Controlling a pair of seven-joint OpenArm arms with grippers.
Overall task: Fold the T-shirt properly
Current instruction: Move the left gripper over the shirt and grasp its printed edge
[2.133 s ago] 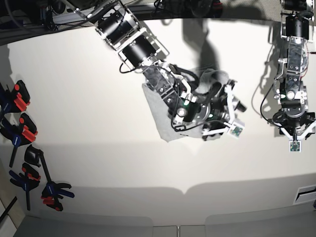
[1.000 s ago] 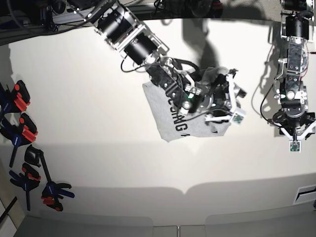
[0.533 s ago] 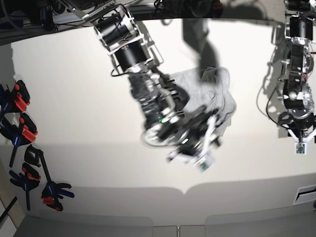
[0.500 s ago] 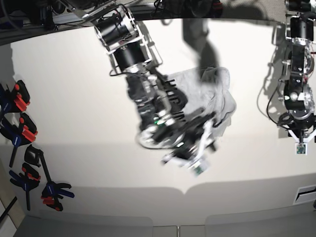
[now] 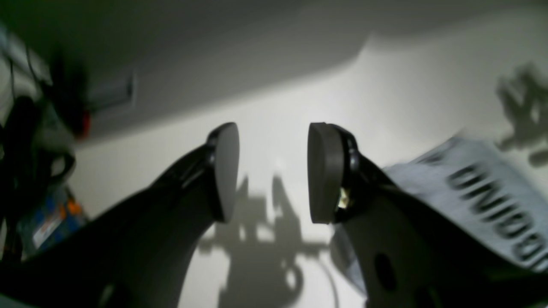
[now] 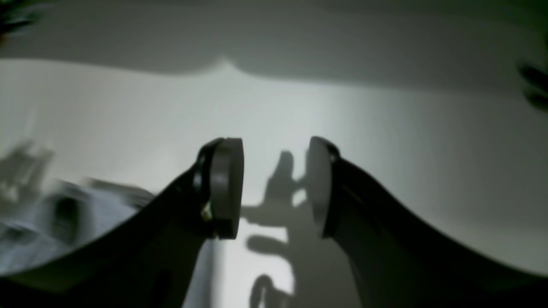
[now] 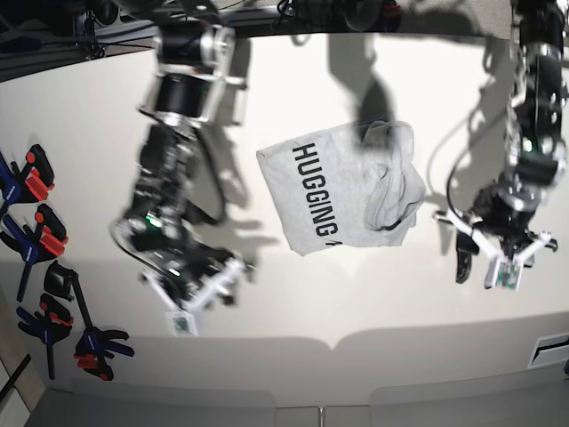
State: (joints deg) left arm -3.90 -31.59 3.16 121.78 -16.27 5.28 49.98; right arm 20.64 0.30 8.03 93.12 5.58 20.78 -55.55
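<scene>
Presently, we record:
T-shirt: folded bundle, lettering upward, running toward the tabletop front.
Left gripper: parted, empty.
Right gripper: parted, empty.

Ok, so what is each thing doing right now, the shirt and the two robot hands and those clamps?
T-shirt: lying folded on the table, black lettering facing up, one bunched bit along its edge nearest the right arm.
Left gripper: open, empty, beside the shirt, not touching it.
Right gripper: open, empty, away from the shirt.
Clamps: lying untouched at the table's edge.
Table: bare around the shirt.
</scene>
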